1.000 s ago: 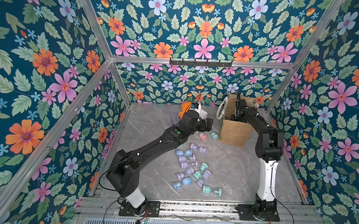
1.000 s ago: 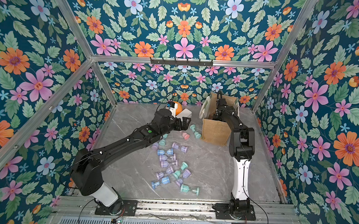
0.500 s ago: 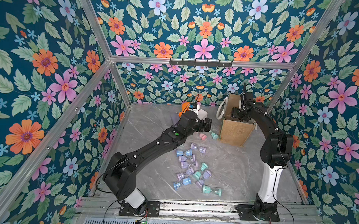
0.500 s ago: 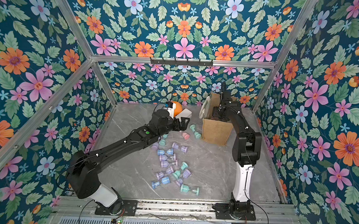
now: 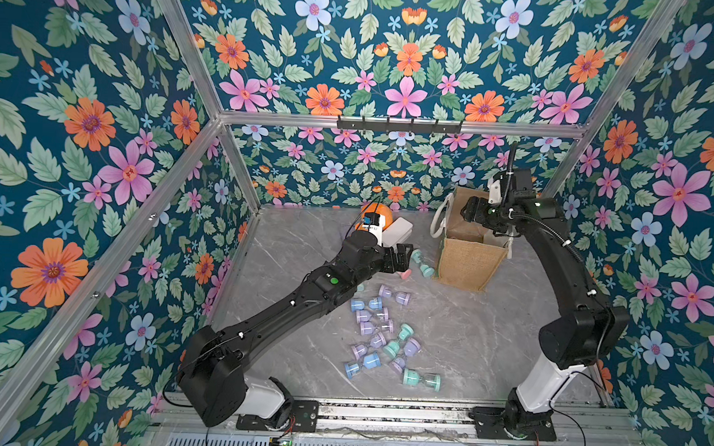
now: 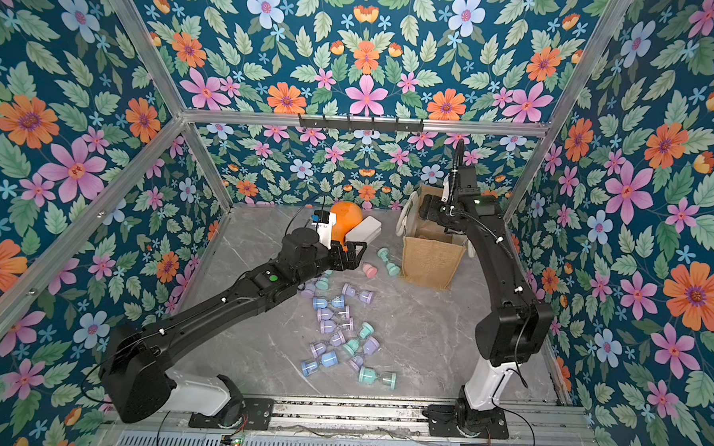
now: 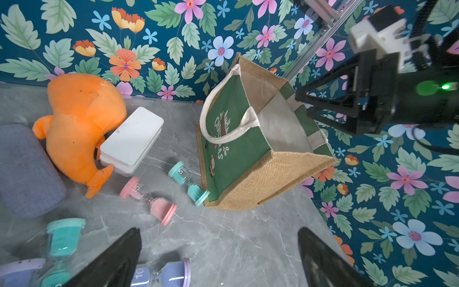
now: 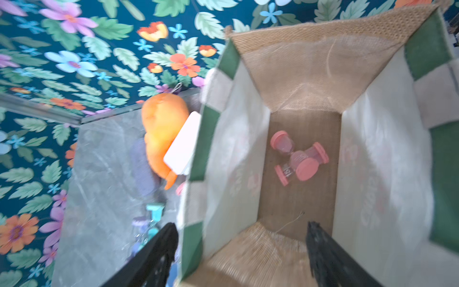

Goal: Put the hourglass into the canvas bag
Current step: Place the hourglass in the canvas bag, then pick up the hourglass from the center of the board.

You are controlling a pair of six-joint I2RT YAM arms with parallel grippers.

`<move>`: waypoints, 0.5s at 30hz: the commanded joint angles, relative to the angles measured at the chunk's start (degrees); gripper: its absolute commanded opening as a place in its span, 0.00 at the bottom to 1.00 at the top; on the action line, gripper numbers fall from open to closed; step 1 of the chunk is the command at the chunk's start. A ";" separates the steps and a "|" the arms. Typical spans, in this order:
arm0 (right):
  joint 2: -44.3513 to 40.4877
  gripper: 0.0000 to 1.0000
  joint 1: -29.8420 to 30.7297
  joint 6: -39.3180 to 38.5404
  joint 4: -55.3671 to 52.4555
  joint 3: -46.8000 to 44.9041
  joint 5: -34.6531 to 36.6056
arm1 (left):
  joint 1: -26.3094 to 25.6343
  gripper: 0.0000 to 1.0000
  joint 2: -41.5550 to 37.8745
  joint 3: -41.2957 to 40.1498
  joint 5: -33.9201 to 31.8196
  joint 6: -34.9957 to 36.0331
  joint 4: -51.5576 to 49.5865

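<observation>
Right claw (image 8: pixel 242 225) spread wide, empty, over canvas bag (image 8: pixel 310 74) mouth; pink hourglasses (image 8: pixel 298 159) on bag floor. Left claw (image 7: pixel 218 229) open, empty; pink hourglass (image 7: pixel 149 196) just ahead on surface (image 7: pixel 248 243), axis slanted; left arm nearer.

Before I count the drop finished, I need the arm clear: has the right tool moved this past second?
Yes. Against the unmoved canvas bag, the right tool has lifted from its mouth to above its rim.

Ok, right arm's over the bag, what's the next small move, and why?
Probably raise the right gripper clear of the canvas bag: its jaws stand open and empty, and pink hourglasses already lie on the bag's floor, so nothing seems left to release there.
</observation>
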 commanded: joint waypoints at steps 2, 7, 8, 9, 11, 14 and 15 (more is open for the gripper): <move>-6.50 0.83 4.78 0.54 -2.69 -4.21 4.55 | -0.01 1.00 -3.20 -2.79 -1.55 0.31 -1.56; -12.19 0.84 14.02 0.20 -2.30 -12.04 14.53 | -0.02 1.00 -7.32 -7.08 -4.17 -0.37 -2.52; -12.81 0.84 15.60 0.19 -2.20 -13.26 16.54 | 0.01 1.00 -7.94 -7.85 -4.83 -0.62 -2.61; -13.39 0.84 17.52 0.26 -1.66 -14.75 18.36 | 0.03 1.00 -8.68 -8.66 -5.53 -0.89 -2.70; -14.10 0.84 20.68 0.53 0.23 -17.84 19.23 | 0.04 1.00 -10.09 -10.26 -7.04 -1.55 -2.82; -13.35 0.84 24.69 -0.17 3.13 -21.75 15.65 | 0.01 1.00 -12.27 -12.59 -8.64 -2.69 -3.10; -12.63 0.84 26.00 -0.66 3.68 -22.53 15.23 | 0.00 1.00 -13.08 -13.51 -8.93 -3.00 -3.10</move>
